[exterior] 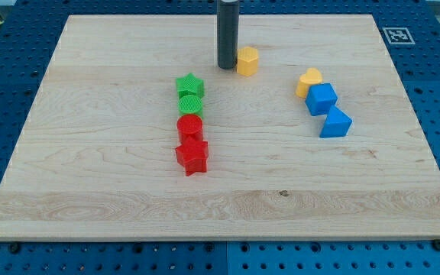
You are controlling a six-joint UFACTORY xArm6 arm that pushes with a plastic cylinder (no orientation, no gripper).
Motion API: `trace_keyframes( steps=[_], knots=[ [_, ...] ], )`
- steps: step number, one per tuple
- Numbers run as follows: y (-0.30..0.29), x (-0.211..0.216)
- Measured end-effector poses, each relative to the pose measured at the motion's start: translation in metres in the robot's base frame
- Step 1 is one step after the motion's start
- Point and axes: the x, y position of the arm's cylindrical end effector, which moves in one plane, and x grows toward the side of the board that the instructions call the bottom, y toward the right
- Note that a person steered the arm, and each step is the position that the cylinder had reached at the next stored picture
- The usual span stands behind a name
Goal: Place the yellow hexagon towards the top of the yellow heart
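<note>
The yellow hexagon [247, 60] sits on the wooden board near the view's top centre. My tip [227, 67] is right against its left side, touching or nearly so. The yellow heart [308, 81] lies to the right and a little lower than the hexagon, with a gap between them. The heart touches the upper left of a blue cube [321, 98].
A blue triangular block [335, 122] lies below the blue cube. Left of centre runs a column: green star [190, 85], green round block [191, 104], red round block [190, 126], red star [192, 156]. The board's [90, 153] edges border a blue pegboard.
</note>
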Motion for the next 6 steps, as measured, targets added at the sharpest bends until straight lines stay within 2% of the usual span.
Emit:
trace_keyframes(
  steps=[3,6],
  knots=[
    [0.022,-0.007],
    [0.077,-0.007]
  ],
)
